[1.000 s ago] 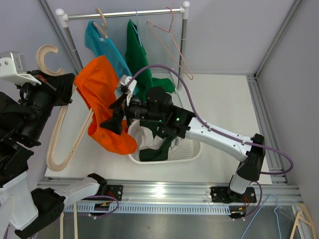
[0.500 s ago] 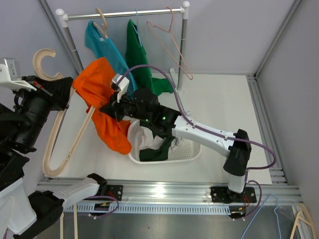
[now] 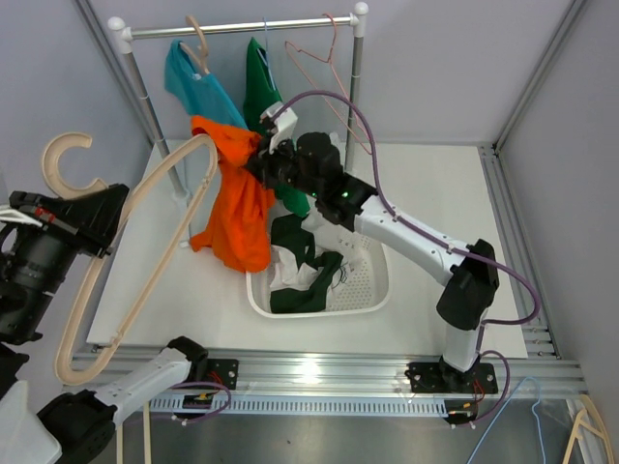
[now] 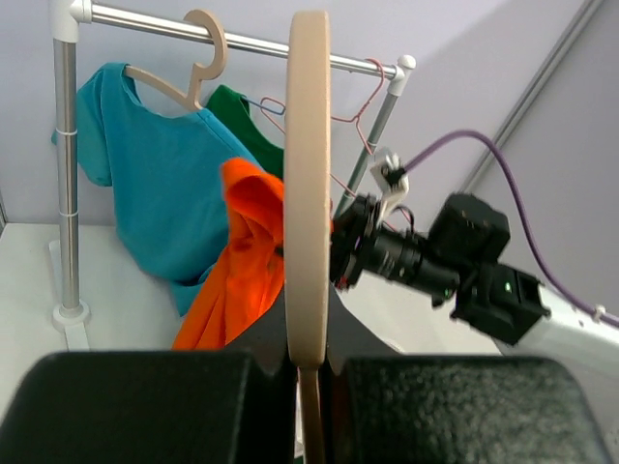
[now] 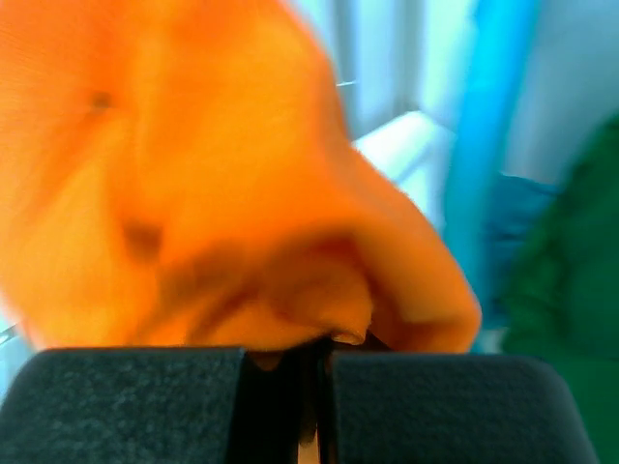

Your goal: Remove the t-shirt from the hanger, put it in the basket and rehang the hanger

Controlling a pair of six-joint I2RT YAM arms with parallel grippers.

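Note:
My right gripper is shut on a bunch of the orange t-shirt and holds it up just in front of the rail. The rest of the shirt hangs down over the basket's left rim. In the right wrist view orange cloth fills the left and middle of the frame and is pinched between my jaws. My left gripper is shut on the big wooden hanger, seen edge-on in the left wrist view. The hanger's far tip sits against the shirt's top left; whether cloth still lies over it I cannot tell.
A clothes rail at the back carries a teal shirt on a wooden hanger, a green shirt and a bare pink wire hanger. A white basket with green and white clothes stands mid-table.
My right gripper shut on the orange shirt and pulled it back toward the rail. The left arm drew the hanger leftward, and the shirt slid off along it toward its tip.

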